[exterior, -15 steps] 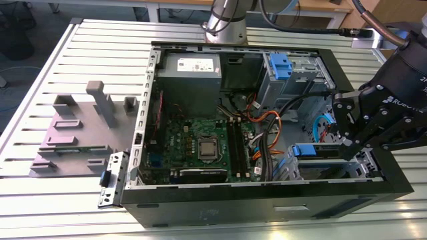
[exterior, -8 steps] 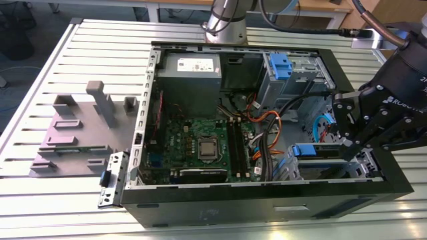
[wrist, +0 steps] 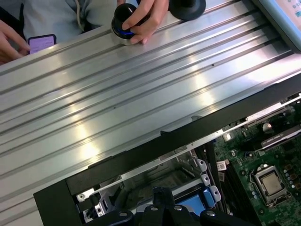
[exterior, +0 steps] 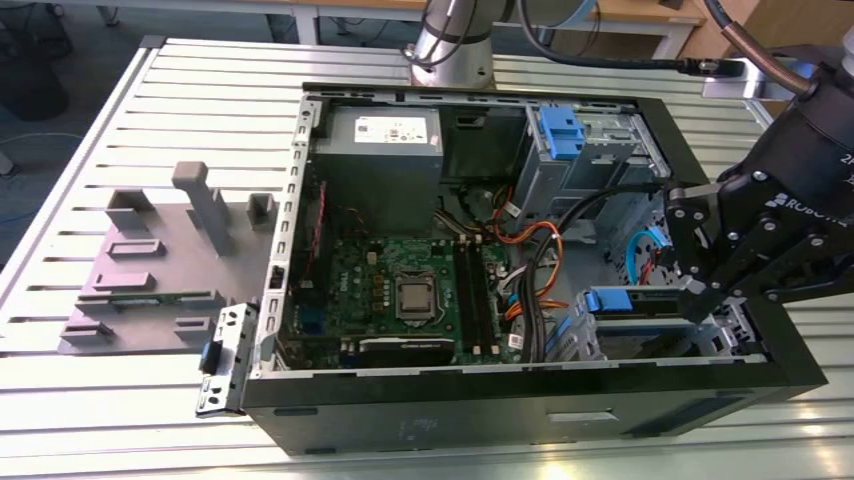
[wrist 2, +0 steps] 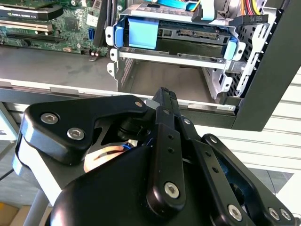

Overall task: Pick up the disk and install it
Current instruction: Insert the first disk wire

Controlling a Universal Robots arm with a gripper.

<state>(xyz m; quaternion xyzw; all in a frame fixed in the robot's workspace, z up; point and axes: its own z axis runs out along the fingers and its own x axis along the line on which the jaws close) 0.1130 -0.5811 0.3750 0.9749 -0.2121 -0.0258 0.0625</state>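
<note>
The disk (exterior: 625, 300) lies in the drive bay at the near corner of the open computer case (exterior: 534, 400), on the exterior view's right, its blue carrier frame facing outward. In the second wrist view the disk (wrist 2: 188, 40) fills the upper slot of the metal cage, with its blue handle (wrist 2: 141, 33) at the front and an empty slot beneath. My black gripper (exterior: 701, 290) hovers just beside the bay. Its fingers meet at the tips, shut on nothing, and the gripper (wrist 2: 161, 94) stands a short way off from the disk. The blue carrier (wrist: 190, 202) also peeks out past the gripper (wrist: 160, 200).
Inside the case are the motherboard (exterior: 400, 290), a grey power-supply box (exterior: 380, 140), cables and a blue bracket (exterior: 561, 130). A grey fixture (exterior: 160, 260) lies on the slatted table (exterior: 80, 400). The arm's base (exterior: 447, 40) stands behind. A person's hand (wrist: 141, 14) grips a black knob.
</note>
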